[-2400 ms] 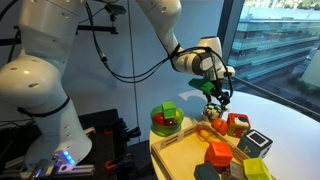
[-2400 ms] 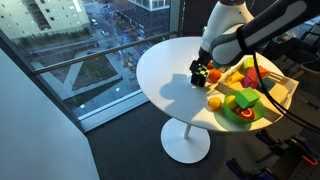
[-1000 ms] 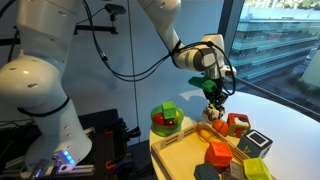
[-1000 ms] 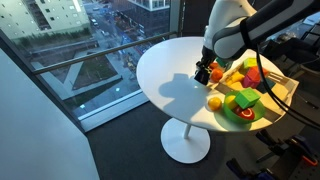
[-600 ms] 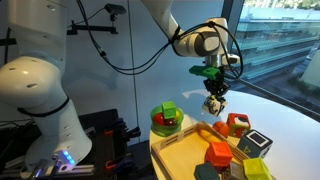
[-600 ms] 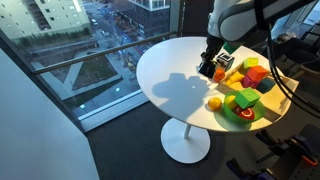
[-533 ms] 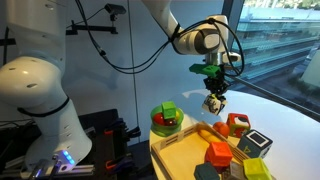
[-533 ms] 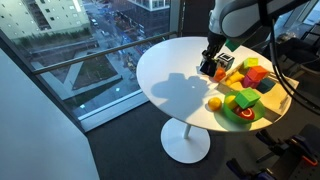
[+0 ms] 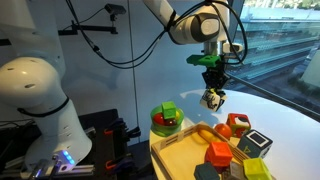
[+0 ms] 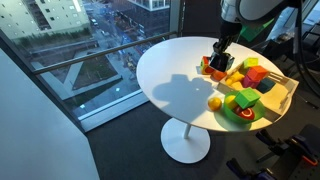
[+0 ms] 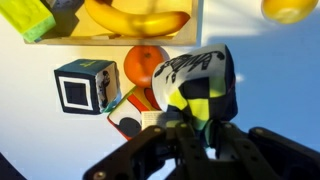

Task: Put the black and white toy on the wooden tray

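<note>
The black and white toy (image 9: 212, 98) hangs in the air above the round white table, with my gripper (image 9: 212, 86) shut on it from above. In an exterior view the toy (image 10: 220, 63) is held over the table just beside the wooden tray (image 10: 283, 88). The wrist view shows the toy (image 11: 200, 82), patchy black, white and yellow, pinched between my gripper (image 11: 205, 126) fingers. The pale wooden tray (image 9: 185, 148) lies below and to the side, holding several coloured blocks. Only a strip of the tray (image 11: 196, 24) shows in the wrist view.
A banana (image 11: 140, 18) lies in the tray. An orange (image 11: 148, 62), a grey-white cube with a dark square face (image 11: 85, 87) and a red-orange cube (image 11: 128, 112) sit on the table under me. A green bowl (image 9: 166, 120) and a yellow fruit (image 10: 214, 101) stand nearby.
My gripper has closed on the toy and lifted it up off the table, away from the other objects.
</note>
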Robot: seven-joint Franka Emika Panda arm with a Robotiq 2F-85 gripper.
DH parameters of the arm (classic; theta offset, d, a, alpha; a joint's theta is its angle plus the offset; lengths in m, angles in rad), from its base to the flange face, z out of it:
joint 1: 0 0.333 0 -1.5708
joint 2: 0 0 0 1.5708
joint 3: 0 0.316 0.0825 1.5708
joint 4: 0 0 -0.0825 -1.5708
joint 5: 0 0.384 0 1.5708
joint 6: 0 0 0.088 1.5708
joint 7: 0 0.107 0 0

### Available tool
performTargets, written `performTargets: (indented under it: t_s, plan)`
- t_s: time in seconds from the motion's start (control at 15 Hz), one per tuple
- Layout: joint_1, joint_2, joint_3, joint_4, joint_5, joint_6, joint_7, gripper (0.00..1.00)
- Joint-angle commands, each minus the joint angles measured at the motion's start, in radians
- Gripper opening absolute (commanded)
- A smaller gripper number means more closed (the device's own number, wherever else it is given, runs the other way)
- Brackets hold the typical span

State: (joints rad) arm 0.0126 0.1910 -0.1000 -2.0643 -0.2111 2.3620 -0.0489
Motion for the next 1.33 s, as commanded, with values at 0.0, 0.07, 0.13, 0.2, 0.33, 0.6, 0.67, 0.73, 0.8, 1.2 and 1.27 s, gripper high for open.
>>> performTargets:
  t_s: [0.0,0.07,0.13,0.2,0.33,0.6,0.67,0.73,0.8,1.2,1.27]
  plan:
    - [-0.036,-0.099,0.007,-0.102,-0.008,-0.008,-0.034,0.07]
    - [-0.043,-0.119,0.005,-0.129,-0.009,-0.004,-0.036,0.07]
    - [-0.050,-0.138,0.002,-0.156,-0.014,0.004,-0.035,0.07]
    - [-0.058,-0.159,0.001,-0.184,-0.013,0.006,-0.036,0.07]
    - [-0.073,-0.194,-0.004,-0.232,-0.014,0.006,-0.039,0.08]
    - [-0.108,-0.266,-0.021,-0.331,-0.039,-0.004,-0.034,0.07]
    - [-0.118,-0.282,-0.026,-0.356,-0.052,0.002,-0.031,0.07]
    - [-0.129,-0.297,-0.033,-0.382,-0.075,0.015,-0.025,0.07]
    - [-0.141,-0.310,-0.039,-0.404,-0.092,0.024,-0.028,0.07]
    - [-0.207,-0.340,-0.076,-0.499,-0.185,0.085,-0.025,0.07]
    - [-0.214,-0.338,-0.081,-0.510,-0.192,0.108,-0.022,0.07]
